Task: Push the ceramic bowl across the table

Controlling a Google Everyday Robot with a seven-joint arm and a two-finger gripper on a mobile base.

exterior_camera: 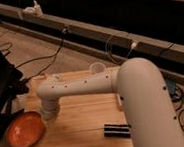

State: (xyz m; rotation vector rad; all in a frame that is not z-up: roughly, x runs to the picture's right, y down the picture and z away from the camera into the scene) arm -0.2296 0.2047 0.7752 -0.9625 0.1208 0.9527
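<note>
The ceramic bowl [25,130], shallow and orange-red, sits at the front left of the wooden table [84,122] and hangs partly over the left edge. My white arm reaches from the right across the table and bends down at its end. The gripper [46,114] is low over the table, right beside the bowl's right rim. I cannot tell if it touches the rim.
A translucent white cup [99,67] stands at the table's far edge. A flat black object [116,130] lies near the front edge. A dark chair or stand [2,94] is close to the table's left side. Cables run over the floor behind.
</note>
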